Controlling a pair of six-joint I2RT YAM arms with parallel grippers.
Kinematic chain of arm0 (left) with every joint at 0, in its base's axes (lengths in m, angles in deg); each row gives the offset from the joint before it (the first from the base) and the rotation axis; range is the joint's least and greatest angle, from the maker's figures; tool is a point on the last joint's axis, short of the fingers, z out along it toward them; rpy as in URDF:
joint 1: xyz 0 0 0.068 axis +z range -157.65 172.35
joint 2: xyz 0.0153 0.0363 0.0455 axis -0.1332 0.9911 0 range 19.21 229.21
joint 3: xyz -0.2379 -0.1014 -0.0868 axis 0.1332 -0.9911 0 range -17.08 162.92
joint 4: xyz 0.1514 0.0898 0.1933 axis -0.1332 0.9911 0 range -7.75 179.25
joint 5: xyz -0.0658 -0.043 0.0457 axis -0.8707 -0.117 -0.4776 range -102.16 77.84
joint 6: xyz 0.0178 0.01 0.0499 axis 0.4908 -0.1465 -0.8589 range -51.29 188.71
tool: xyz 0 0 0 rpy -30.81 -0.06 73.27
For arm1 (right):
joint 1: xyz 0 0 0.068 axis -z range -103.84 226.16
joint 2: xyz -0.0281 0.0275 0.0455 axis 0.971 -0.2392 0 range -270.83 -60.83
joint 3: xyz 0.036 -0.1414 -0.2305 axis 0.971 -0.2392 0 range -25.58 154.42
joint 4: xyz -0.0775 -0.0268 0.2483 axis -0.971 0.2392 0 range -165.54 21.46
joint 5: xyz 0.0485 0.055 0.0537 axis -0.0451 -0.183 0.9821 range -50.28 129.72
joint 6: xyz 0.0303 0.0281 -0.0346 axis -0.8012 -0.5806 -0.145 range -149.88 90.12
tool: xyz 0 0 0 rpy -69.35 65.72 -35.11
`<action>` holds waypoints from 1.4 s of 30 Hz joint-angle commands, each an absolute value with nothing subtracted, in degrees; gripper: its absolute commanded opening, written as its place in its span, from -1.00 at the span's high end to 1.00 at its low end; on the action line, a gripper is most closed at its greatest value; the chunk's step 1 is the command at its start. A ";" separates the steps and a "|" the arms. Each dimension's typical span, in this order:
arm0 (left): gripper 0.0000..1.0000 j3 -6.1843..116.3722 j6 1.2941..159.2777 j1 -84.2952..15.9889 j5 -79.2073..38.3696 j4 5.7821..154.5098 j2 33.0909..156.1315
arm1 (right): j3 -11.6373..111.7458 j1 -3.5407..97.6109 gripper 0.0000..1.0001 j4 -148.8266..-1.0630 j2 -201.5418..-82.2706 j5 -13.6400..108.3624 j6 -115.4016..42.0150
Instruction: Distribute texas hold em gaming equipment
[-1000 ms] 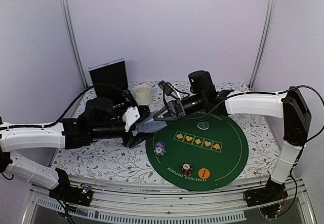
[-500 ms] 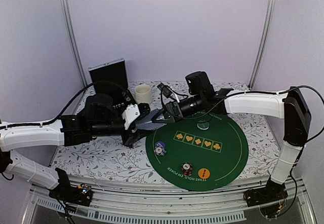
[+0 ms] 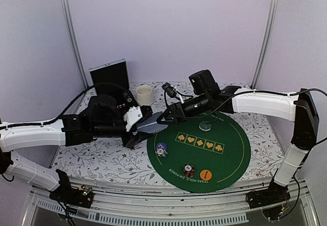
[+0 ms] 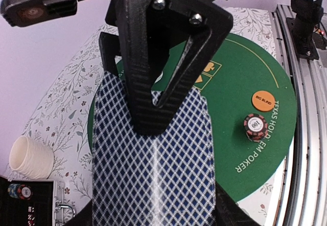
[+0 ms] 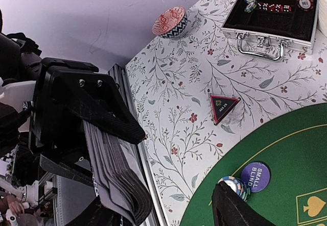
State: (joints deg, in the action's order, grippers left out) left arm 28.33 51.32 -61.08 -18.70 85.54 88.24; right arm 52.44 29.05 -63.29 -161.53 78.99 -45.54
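A white cloth with a flower print (image 3: 97, 157) is covering the table. A round green mat (image 3: 232, 152) is lying on its right part, showing a row of yellow card signs and yellow letters near its front edge. At the back left, a black case with silver edges (image 3: 110, 76) is standing open with its lid upright. A cream mug (image 3: 144, 95) is standing upright just beside it, on the right. In the right wrist view, a small patterned bowl (image 5: 171, 21) is sitting on the cloth near the lilac wall (image 3: 168, 26), apart from the case. A metal rail (image 3: 168, 217) is running along the near table edge.
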 commanded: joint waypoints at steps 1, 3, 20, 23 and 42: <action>-0.08 30.13 50.94 -60.74 -18.67 85.05 87.85 | 52.79 29.60 -0.23 -60.88 -159.88 77.04 -43.92; -0.09 30.12 50.90 -60.74 -18.49 85.16 87.89 | 53.28 29.60 -0.11 -60.32 -159.67 78.08 -43.41; -0.09 30.06 51.81 -60.33 -15.92 86.55 89.61 | 55.07 29.66 0.73 -55.18 -157.86 76.64 -41.59; -0.09 29.88 52.02 -59.92 -15.95 86.70 89.69 | 55.81 29.72 0.81 -53.51 -157.70 75.67 -41.09; -0.09 29.24 53.04 -57.65 -15.55 88.42 89.40 | 57.57 34.81 0.97 -49.52 -149.62 78.47 -39.02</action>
